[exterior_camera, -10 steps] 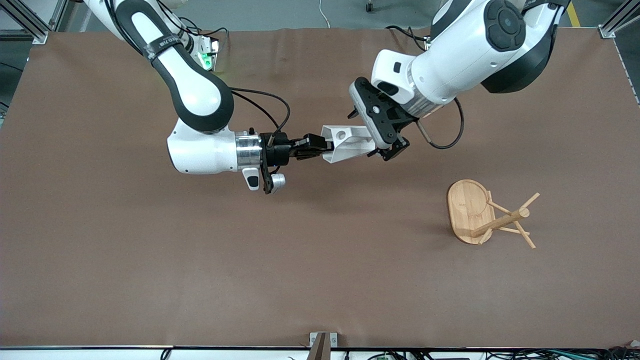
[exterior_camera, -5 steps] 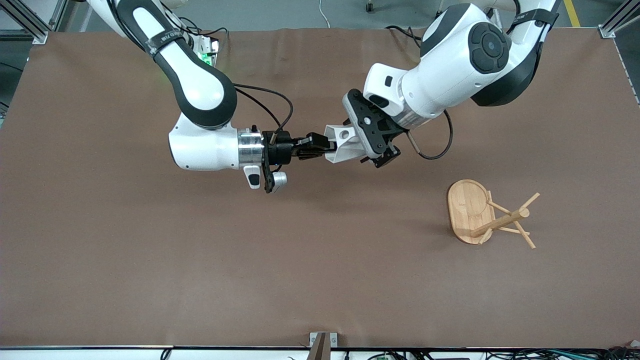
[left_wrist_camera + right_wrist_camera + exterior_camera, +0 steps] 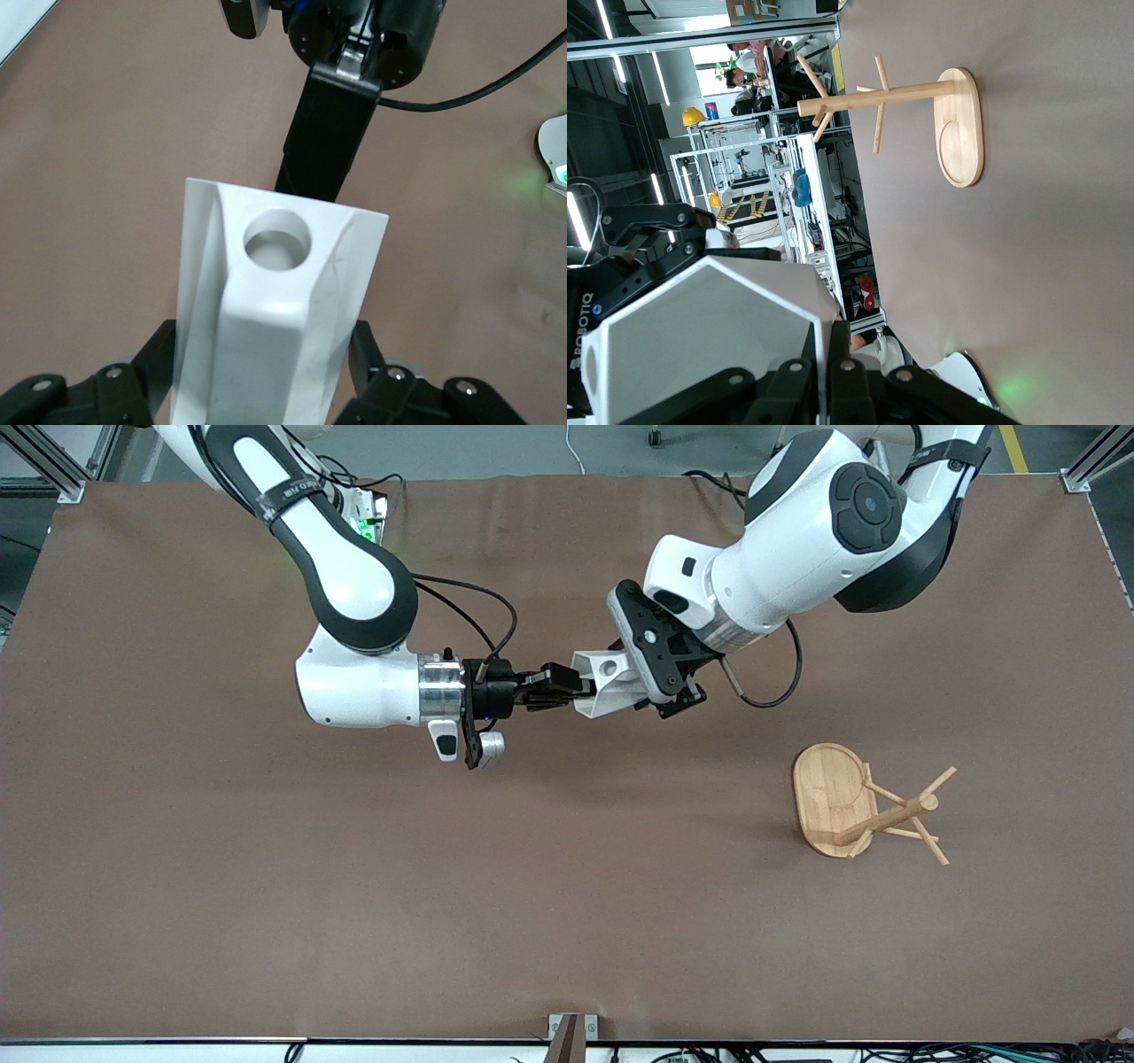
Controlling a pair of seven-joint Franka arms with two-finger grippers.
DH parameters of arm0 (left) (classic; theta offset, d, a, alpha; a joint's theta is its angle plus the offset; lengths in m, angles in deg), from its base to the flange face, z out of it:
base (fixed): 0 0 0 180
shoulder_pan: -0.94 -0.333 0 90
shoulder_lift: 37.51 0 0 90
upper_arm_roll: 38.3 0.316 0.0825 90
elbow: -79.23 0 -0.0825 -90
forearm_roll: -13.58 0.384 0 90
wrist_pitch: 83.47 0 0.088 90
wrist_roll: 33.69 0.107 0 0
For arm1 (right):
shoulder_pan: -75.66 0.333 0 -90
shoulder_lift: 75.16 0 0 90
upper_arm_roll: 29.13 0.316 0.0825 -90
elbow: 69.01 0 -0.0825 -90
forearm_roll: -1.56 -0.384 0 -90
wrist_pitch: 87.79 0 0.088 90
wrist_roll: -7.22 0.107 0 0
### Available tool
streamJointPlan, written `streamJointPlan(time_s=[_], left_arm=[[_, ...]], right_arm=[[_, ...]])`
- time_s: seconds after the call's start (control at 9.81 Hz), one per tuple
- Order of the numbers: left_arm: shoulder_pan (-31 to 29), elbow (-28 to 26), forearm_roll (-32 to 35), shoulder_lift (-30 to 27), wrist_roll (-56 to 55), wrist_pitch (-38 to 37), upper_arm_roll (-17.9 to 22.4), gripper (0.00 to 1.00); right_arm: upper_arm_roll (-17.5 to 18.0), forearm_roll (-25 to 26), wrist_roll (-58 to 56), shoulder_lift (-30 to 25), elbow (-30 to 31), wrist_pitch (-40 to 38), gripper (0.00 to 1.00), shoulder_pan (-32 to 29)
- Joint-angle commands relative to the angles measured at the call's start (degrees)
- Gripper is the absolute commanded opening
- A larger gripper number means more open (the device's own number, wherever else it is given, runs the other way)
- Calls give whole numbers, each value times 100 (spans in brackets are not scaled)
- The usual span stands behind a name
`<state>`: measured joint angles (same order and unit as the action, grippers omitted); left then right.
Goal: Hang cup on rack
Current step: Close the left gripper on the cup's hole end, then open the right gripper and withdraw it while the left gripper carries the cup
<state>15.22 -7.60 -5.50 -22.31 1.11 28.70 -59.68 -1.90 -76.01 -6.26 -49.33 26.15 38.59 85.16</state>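
Observation:
The white faceted cup [image 3: 609, 680] hangs in the air over the middle of the table, held by my right gripper. My right gripper [image 3: 574, 688] is shut on the cup's rim wall, one finger inside and one outside, as the right wrist view shows [image 3: 830, 354]. My left gripper [image 3: 640, 685] flanks the cup's other end, its fingers still open on both sides of the body [image 3: 263, 363]. The handle with its round hole [image 3: 277, 241] faces up. The bamboo rack [image 3: 873, 808] stands toward the left arm's end of the table, nearer the front camera, and shows in the right wrist view [image 3: 904, 88].
The brown table mat [image 3: 354, 886] spreads all round. A black cable [image 3: 771, 682] loops beside the left wrist. A small box with a green light [image 3: 365, 530] sits by the right arm's base.
My left gripper has come in over the cup's end and is closing round it. The cup and right gripper have shifted only slightly. The rack has not moved.

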Motion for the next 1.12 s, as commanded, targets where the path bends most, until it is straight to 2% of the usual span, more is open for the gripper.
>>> streamJointPlan(time_s=[0.0,0.1,0.31,0.51,0.61,0.82,0.92,1.02], left_arm=[[15,-106,1,151,-131,-107,-15,1],[-12,-115,9,150,-114,-177,-6,0],[-56,-115,9,142,-96,-204,20,0],[-109,-106,1,142,-131,-205,29,0],[-126,-106,1,159,-140,-205,38,0],[-135,-212,0,124,-523,-205,55,1],[-170,-194,18,-41,-1492,-274,81,1],[-170,-133,192,-95,-2416,-353,82,1]], right_arm=[[90,-179,249,-201,3,-7,17,0],[73,-161,275,-219,29,27,96,0],[20,75,267,-297,81,27,100,-62],[-7,1318,476,-342,90,1,100,-376],[-24,2098,939,-385,90,-8,100,-518],[-514,4240,2132,-683,116,-226,100,-563],[-847,5330,2539,-789,82,-654,100,-607],[-1303,5967,2595,-921,82,-1041,100,-607]])
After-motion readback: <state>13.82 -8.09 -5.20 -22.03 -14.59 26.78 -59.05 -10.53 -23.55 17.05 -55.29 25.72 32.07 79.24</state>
